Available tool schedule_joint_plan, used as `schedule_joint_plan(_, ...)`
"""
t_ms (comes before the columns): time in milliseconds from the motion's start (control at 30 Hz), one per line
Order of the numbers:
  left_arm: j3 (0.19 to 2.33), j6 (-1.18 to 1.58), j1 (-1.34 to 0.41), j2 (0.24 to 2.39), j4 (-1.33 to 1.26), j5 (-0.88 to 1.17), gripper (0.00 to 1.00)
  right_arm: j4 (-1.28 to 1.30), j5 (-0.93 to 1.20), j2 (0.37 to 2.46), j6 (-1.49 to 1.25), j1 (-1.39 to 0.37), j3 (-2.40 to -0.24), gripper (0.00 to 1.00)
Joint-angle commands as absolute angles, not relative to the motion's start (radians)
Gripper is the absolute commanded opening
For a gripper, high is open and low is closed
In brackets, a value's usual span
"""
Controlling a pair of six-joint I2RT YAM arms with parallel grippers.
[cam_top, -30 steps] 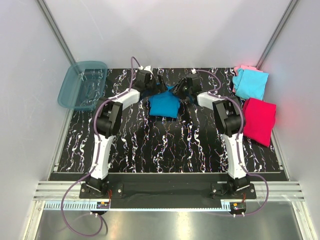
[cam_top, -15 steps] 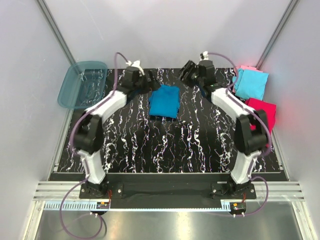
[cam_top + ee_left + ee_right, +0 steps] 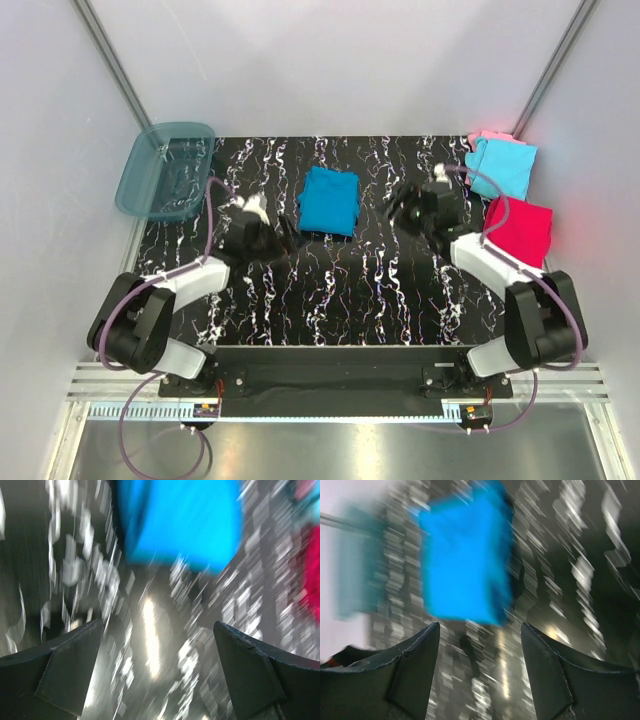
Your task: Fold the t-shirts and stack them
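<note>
Lying folded, soft rectangular teal-blue t-shirt (image 3: 329,200).

teal-blue t-shirt (image 3: 329,200), black white-veined table (image 3: 350,290)

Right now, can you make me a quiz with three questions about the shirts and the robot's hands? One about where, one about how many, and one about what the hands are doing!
1. Where is the folded blue t-shirt?
A) hanging in the air
B) lying flat on the table
C) draped over an arm

2. How many t-shirts can you see?
A) two
B) four
C) six

3. What are the left gripper and the right gripper doing?
A) both pinch the blue t-shirt
B) only one pinches it
C) both are open and empty

Answers:
1 B: it lies on the marbled top, apart from both arms.
2 B: the blue one, the light cyan t-shirt, the pale pink t-shirt peeking out behind it, and the red t-shirt.
3 C: each wrist view shows the fingers wide apart with nothing between them.
</note>
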State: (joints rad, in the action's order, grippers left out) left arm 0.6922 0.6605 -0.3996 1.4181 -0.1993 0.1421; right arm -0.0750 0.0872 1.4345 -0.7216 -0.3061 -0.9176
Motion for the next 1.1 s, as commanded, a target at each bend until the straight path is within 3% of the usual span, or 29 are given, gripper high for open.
schedule_joint_plan(0,0.62,0.703,-0.455,1.413,-0.353,0.114,0.99,-0.133,0.083,1.466,-0.745,-0.301,-0.813,0.73)
schedule_joint_plan(433,0.445,0.715,-0.652,1.283,-0.35,-0.026,0.99,-0.345,0.198,1.73,-0.833,-0.301,-0.805,0.74)
schedule_joint_plan(733,0.354,0.753,-0.856,1.103,-0.264,-0.164,0.99,-0.494,0.308,1.977,-0.933,-0.301,-0.94,0.75)
schedule_joint_plan(1067,0.268,0.775,-0.897,0.973,-0.177,-0.235,0.99,-0.505,0.341,2.143,-0.988,-0.34,-1.118,0.76)
